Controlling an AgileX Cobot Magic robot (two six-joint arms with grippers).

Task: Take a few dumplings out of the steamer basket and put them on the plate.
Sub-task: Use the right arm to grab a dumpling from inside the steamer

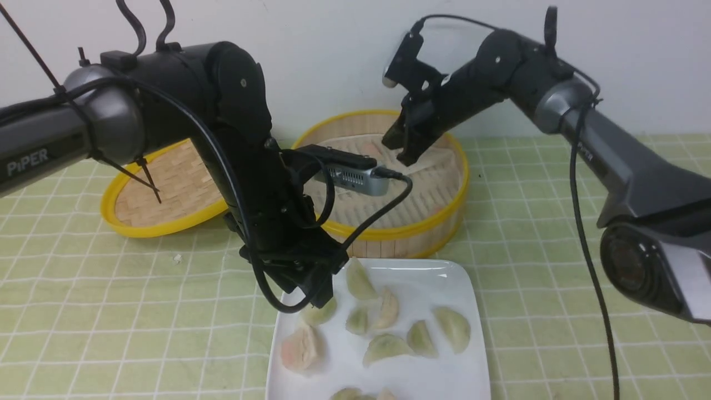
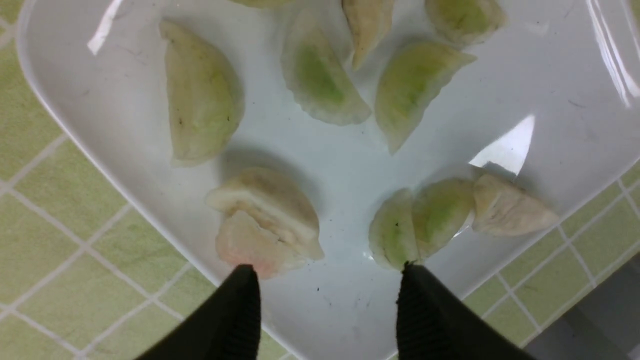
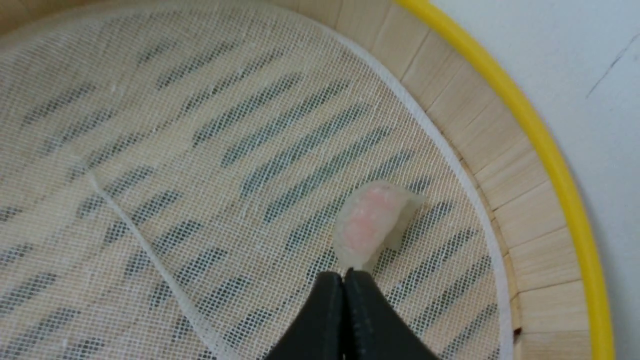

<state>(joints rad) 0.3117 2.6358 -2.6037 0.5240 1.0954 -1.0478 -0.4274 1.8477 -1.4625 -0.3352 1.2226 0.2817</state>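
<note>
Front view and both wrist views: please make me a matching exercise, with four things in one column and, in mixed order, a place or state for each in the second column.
Column one:
1. left gripper
2. right gripper
3. lid
4. pink dumpling

Column two:
A. on the white mesh inside the basket
B. open, over the plate
C. beside the basket, on the robot's left
D. closed, over the basket

Pairs: 1-B, 2-D, 3-C, 4-A.
</note>
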